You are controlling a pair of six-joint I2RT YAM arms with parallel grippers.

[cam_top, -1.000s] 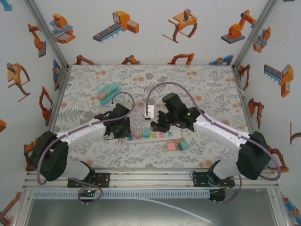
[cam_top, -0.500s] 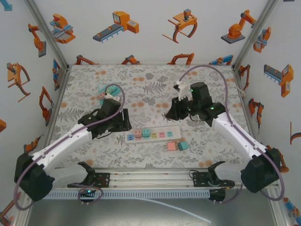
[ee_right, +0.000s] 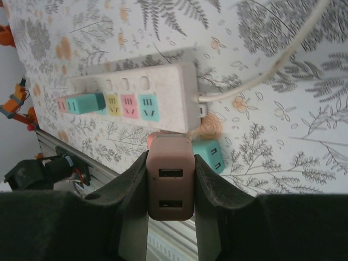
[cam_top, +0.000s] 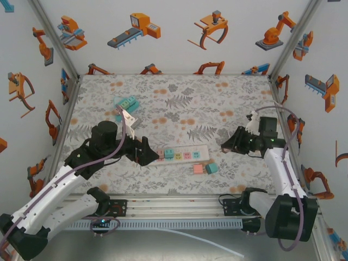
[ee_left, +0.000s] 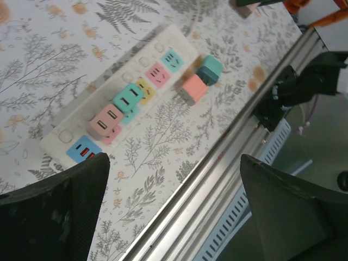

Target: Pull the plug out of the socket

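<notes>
Plug (ee_right: pixel 170 190): dull pink-brown block, two USB ports on the visible face. Off the strip, clamped upright between the fingers of the right gripper (ee_right: pixel 170 163), above the tabletop.

Power strip (cam_top: pixel 202 154): long, white, flat on the floral table surface, near the front edge, running left to right. Row of coloured socket faces; round switches along one side. White cord (ee_right: pixel 255 74) leaves its right end.

Two adapters seated near the left end: pink adapter (ee_left: pixel 106 120) and teal adapter (ee_left: pixel 129 98), side by side.

Loose pink cube (cam_top: pixel 198 169) and teal cube (cam_top: pixel 211 168) lie touching, just in front of the strip's right end.
</notes>
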